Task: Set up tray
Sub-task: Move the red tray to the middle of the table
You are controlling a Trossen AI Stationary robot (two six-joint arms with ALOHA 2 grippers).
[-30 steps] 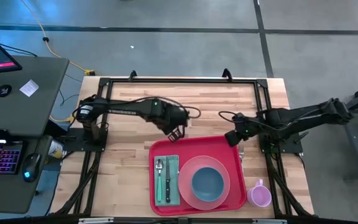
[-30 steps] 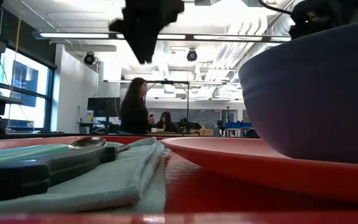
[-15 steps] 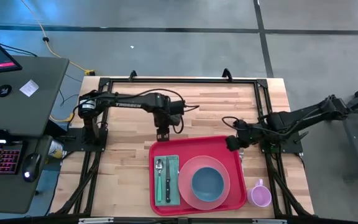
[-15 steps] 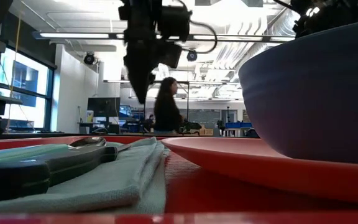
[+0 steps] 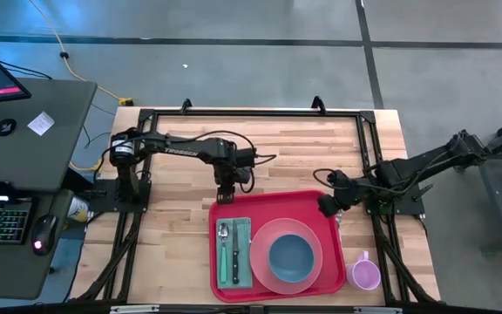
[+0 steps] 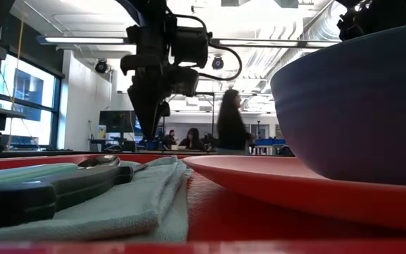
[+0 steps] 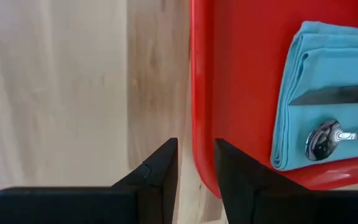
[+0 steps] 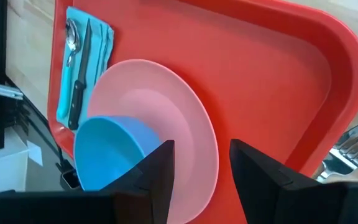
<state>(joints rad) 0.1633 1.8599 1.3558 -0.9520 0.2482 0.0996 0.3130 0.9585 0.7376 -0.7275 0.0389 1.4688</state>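
Observation:
The red tray (image 5: 273,212) lies flat on the table's near half. On it are a teal napkin (image 5: 234,253) carrying a spoon and a knife, and a pink plate (image 5: 260,262) with a blue bowl (image 5: 291,255) in it. My left gripper (image 5: 225,195) points down at the tray's far left corner, open. In the left wrist view, the left gripper (image 7: 195,143) has its fingers on either side of the tray's rim (image 7: 199,93). My right gripper (image 5: 328,206) hovers open over the tray's far right corner. In the right wrist view, the right gripper (image 8: 201,144) looks onto the plate (image 8: 166,106).
A fork (image 5: 340,215) lies on the wood just right of the tray, beside my right gripper. A purple cup (image 5: 364,273) stands by the tray's near right corner. Bare wood stretches across the far half and left of the tray. A person walks in the room behind (image 6: 231,123).
My left gripper has turned from a slant to pointing straight down, and come down at the tray's far left corner. My right gripper has crept a little toward the near edge over the tray's far right corner. Everything on the tray has stayed put.

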